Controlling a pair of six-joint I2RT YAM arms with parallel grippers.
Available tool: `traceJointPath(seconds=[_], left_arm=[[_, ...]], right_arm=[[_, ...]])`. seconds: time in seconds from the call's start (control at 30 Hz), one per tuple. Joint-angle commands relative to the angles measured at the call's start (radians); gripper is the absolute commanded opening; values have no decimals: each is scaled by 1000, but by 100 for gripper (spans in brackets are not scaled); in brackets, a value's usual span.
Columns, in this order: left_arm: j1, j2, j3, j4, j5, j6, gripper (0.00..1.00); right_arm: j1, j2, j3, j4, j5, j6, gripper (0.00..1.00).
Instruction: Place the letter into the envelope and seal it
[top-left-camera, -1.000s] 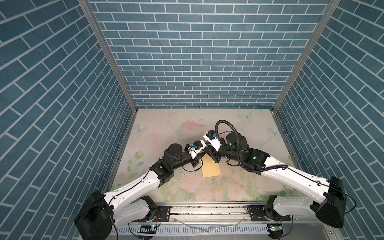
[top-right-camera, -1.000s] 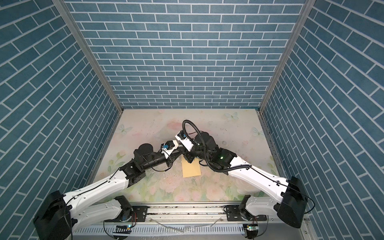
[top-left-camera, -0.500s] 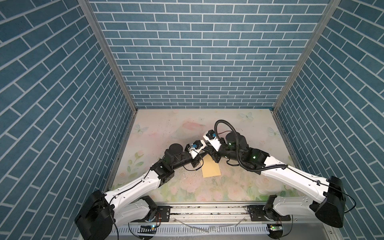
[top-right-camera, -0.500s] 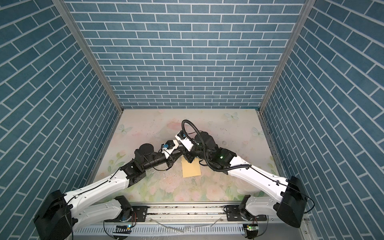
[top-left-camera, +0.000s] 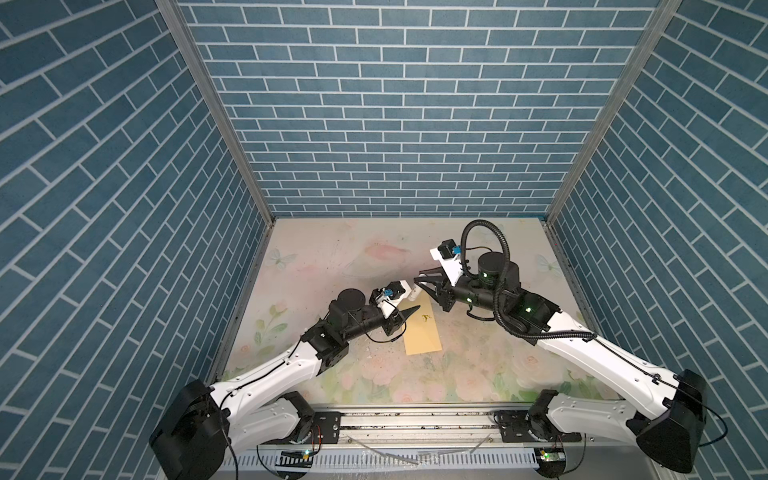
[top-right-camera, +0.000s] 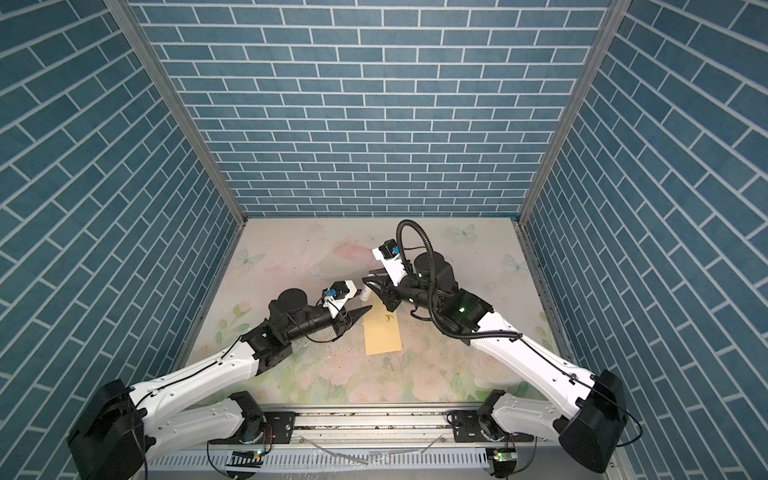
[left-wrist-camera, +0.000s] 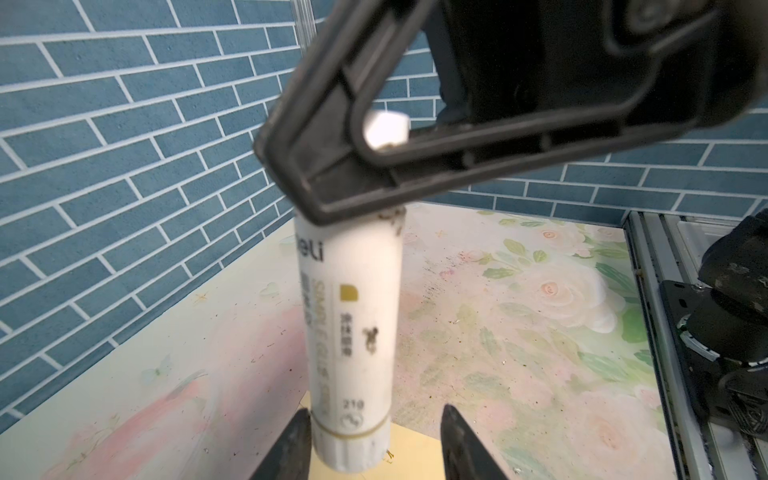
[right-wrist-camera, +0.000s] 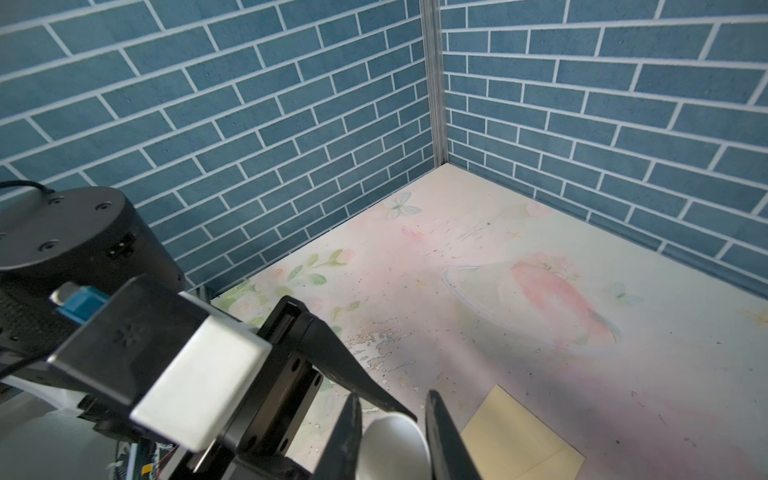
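The yellow envelope (top-left-camera: 422, 334) (top-right-camera: 382, 332) lies flat on the floral table, a small dark mark on its upper face; a corner of it also shows in the wrist views (left-wrist-camera: 415, 453) (right-wrist-camera: 519, 436). The letter is out of view. My right gripper (top-left-camera: 417, 278) (right-wrist-camera: 392, 395) is shut on one end of a white glue stick (left-wrist-camera: 353, 332) (right-wrist-camera: 392, 449) above the envelope's far end. My left gripper (top-left-camera: 409, 313) (left-wrist-camera: 372, 415) stands open round the stick's other end, with a gap showing on one side.
Blue brick walls close the table (top-left-camera: 332, 257) on three sides. A metal rail (top-left-camera: 415, 419) with the arm bases runs along the front edge. Dark specks and crumbs are scattered on the floral surface near the envelope.
My left gripper's jaws have spread apart from the glue stick's end. My right arm has risen and moved a little to the side; my left arm and the envelope have stayed where they were.
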Motion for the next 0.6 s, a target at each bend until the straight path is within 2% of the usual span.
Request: traceJointPath(seconds=[0.0,0.17,0.3,0.4,0.47,0.57], left_arm=[[-3,-3,-11,42,7,-17,51],[-3,2,-14,52,5,-21,46],[-3,8,-17,62,7,-23,38],[-3,11,-19,73,4,-26,26],[-3,16,-22,79,4,-29,15],[-3,20,-24,88,-1,-38,2]], right_arm=[[-9,15,-26,36,-77,57,4],[-13,41,-20,39,-107,75,4],[-14,55,-17,41,-126,84,4],[-16,62,-17,44,-132,90,5],[-17,60,-17,45,-129,92,7],[-20,48,-17,42,-105,92,21]])
